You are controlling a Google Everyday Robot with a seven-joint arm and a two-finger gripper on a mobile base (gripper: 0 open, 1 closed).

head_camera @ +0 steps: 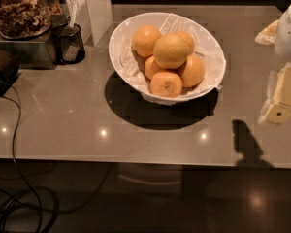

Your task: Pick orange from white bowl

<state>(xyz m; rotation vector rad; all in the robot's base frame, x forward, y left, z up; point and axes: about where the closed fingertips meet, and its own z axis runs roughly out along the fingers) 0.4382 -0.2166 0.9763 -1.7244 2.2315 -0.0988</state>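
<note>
While orange (170, 51) tops white bowl (114, 57), pincer (280, 108) cut off at right

1. The bowl (117, 39) stands on the table (63, 123), behind its middle.
2. The orange (170, 51) lies in the bowl on top of the pile, touching the fruits under it.
3. One fruit (145, 40) sits to its left and behind. Another (166, 84) lies in front, and a third (191, 72) to the front right.
4. A mesh cup (70, 43) stands left of the bowl, and a jar (19, 8) stands further left and behind.
5. The gripper (280, 108) hangs above the table's right end, well apart from the bowl.
6. Cables (19, 198) lie on the floor, front left.
</note>
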